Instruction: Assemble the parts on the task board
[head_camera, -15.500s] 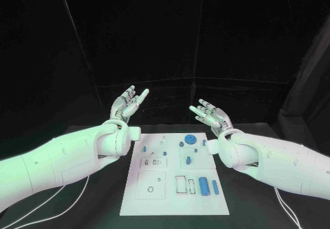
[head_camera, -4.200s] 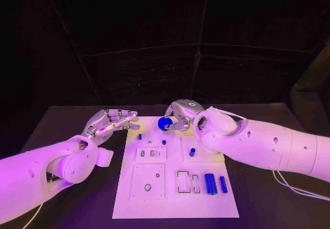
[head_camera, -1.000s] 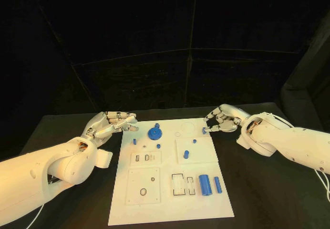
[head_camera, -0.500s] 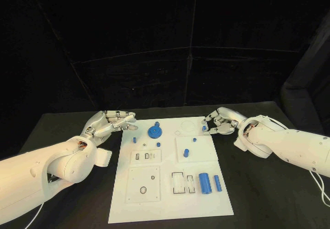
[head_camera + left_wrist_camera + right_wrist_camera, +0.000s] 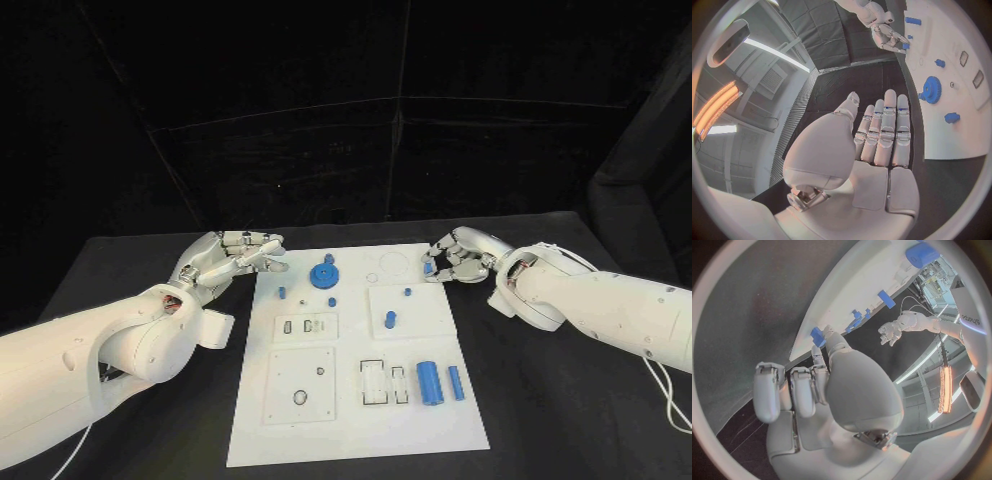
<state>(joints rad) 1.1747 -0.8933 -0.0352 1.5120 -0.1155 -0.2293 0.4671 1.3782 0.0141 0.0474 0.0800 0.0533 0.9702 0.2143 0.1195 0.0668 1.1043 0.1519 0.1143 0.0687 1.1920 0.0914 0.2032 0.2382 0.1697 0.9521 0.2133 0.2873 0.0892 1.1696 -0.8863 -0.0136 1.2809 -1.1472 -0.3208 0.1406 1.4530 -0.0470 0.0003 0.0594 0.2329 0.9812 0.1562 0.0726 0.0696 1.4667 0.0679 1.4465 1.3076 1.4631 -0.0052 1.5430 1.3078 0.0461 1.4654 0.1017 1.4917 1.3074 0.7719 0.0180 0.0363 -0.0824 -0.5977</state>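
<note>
Board (image 5: pixel 358 400) on surface, gear (image 5: pixel 325 273) at its far end, right hand (image 5: pixel 459 257) pinching peg (image 5: pixel 430 268) at board's far right edge, left hand (image 5: pixel 224 258) off its far left corner, fingers together, empty

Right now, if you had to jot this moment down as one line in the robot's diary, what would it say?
left hand: open, beside task board | right hand: pinching small blue part at board's far right edge | blue gear: on board

matt white task board (image 5: pixel 346 400), black cloth table (image 5: pixel 548 400)
</note>
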